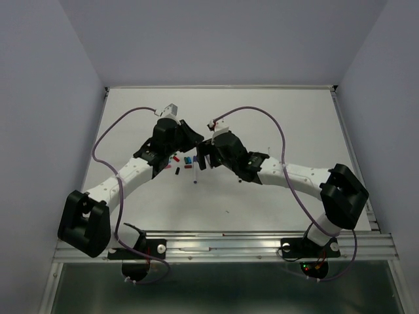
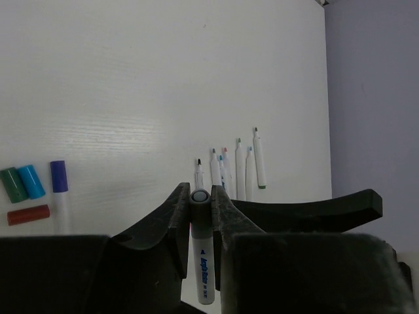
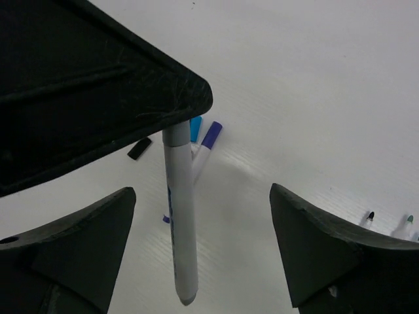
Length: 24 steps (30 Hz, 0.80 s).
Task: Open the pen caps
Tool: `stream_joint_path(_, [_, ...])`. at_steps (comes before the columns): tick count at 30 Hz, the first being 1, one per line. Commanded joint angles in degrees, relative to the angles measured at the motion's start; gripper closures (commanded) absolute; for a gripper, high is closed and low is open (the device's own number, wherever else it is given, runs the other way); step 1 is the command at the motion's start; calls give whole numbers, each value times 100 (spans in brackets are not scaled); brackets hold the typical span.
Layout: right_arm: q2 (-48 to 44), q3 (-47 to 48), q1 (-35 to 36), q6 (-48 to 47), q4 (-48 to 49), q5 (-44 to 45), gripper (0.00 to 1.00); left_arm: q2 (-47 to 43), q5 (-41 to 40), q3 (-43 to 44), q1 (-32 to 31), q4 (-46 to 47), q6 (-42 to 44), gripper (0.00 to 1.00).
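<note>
White table (image 1: 294, 131) | L gripper (image 2: 200, 198) clamps white pen (image 2: 203, 261), blue print | R gripper (image 3: 204, 193) agape

A thin white-barrelled marker pen (image 2: 201, 261) is clamped between the left fingers (image 2: 171, 219), its end past their tips. Beyond the tips, a row of uncapped white pens (image 2: 239, 176) lies on the white table (image 2: 163, 78), extending rightward. Left of these fingers lie a green plastic cap (image 2: 12, 184), a teal plastic cap (image 2: 31, 181) beside it, a purple-capped pen (image 2: 58, 176) further right, and a red plastic cap (image 2: 28, 214) nearer. This pen hangs between the right fingers (image 3: 85, 242), touching neither. A black plastic cap (image 3: 139, 149) lies beyond it.
</note>
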Motion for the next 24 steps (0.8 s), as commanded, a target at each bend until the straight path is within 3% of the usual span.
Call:
stream_joint_path(1, [170, 427, -43, -318, 263, 8, 16, -391, 53, -98, -20, 223, -53, 100])
stream_joint_path(4, [180, 393, -43, -336, 334, -203, 60, -392, -52, -45, -29, 179, -1, 100])
stream_joint_path(5, [145, 314, -43, -310, 334, -230, 96, -374, -122, -19, -20, 145, 8, 100])
stream_joint_path(12, [-663, -775, -43, -3, 342, -519, 99, 82, -544, 455, 41, 293, 114, 100])
stream_joint_path(18, [-1481, -1969, -43, 621, 474, -1835, 99, 522, -536, 868, 515, 609, 123, 100])
stream_joint_path(24, [-1824, -2490, -43, 1000, 474, -1716, 99, 716, -887, 1203, 762, 426, 237, 100])
